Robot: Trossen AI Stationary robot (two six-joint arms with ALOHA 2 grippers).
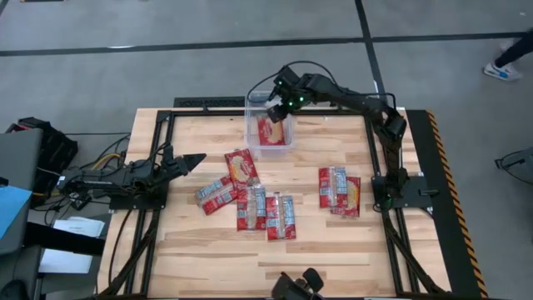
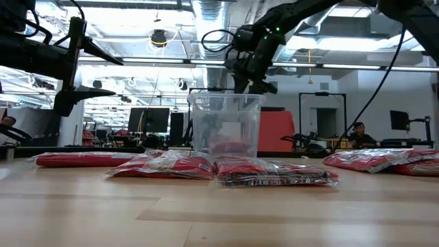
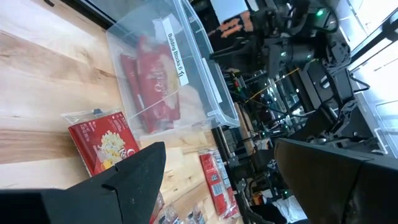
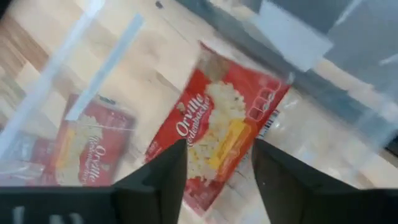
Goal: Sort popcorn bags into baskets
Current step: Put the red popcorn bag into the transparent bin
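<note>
A popcorn bag [image 4: 217, 134] reading "Orville Redenbacher" is lying inside the clear bin [image 1: 250, 133] at the far edge of the desk [image 1: 333, 242]. The right hand [image 1: 277, 107] is hovering just over the bin, fingers apart with nothing between them. The left wrist view is picking up a white label on the bin wall, reading "Building Blocks". The other bags [image 1: 265, 208] are sitting scattered mid-desk. The left hand [image 1: 190, 161] is held still above the desk's left side, fingers apart too.
</note>
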